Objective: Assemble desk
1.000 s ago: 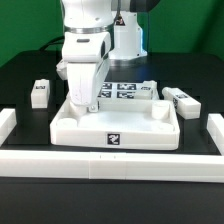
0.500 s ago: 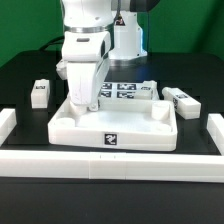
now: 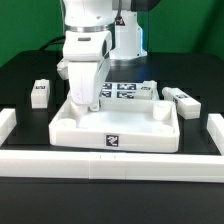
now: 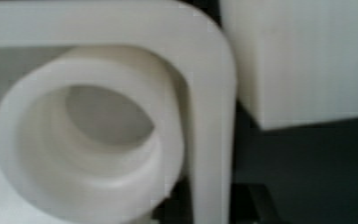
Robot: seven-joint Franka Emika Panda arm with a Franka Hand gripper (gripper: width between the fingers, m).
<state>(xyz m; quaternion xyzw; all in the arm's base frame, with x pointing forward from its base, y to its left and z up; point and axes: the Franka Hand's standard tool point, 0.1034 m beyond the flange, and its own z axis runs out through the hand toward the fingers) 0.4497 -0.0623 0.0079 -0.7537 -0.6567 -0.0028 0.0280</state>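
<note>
At the far-left corner of the tabletop [image 3: 80, 135] we see the main risk. The gripper [image 3: 83, 103] pinches the raised rim, so a sideways move could shove the tabletop askew or clip the round socket [image 4: 105, 115] that fills the wrist view. The arm drops straight down with the wrist vertical. The fingers are nearly closed and hold the rim. The tabletop lies centre, just behind the near border rail [image 3: 110, 160]. The left leg [image 3: 40, 93] and right leg [image 3: 181, 100] lie loose beside it.
</note>
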